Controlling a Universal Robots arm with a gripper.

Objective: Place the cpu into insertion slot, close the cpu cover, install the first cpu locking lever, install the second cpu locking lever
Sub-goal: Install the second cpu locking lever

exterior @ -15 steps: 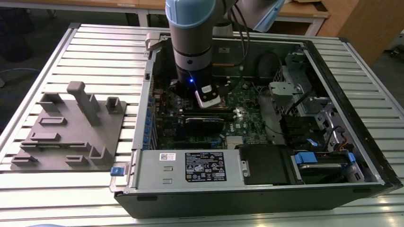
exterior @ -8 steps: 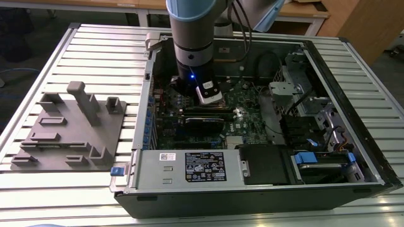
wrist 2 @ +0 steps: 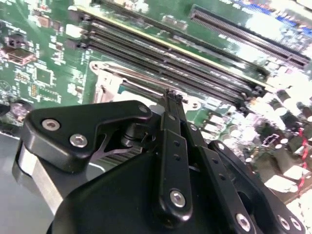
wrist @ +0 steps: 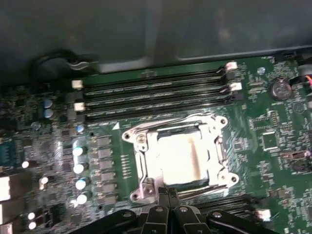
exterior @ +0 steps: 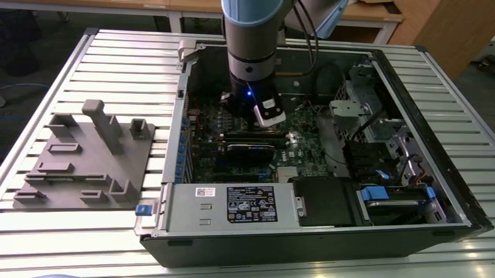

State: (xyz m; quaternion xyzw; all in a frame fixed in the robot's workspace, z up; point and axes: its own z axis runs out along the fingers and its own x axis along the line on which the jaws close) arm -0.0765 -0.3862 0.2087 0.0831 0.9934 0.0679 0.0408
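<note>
**Reaching into the open computer case, gripper pinched at the socket's edge**

Hanging down inside the open computer case (exterior: 325,231), the arm brings its gripper (wrist: 167,191) low over the green motherboard (wrist: 273,141). In both wrist views the two black fingers (wrist 2: 171,141) are pressed together with no gap showing between their tips, and their tips sit at the edge of the insertion slot (wrist: 178,158). Whether anything thin is pinched between them cannot be told.

In the first wrist view the cpu (wrist: 178,155) lies flat in the socket, its pale metal top showing through the square cut-out of the cpu cover (wrist: 146,161), which lies down over it. Long black memory slots (wrist: 151,97) run just beside the socket on the side away from the fingers.

In the exterior view a grey fixture block (exterior: 89,162) rests on the slatted table (exterior: 77,243), at the exterior view's left of the case.
</note>
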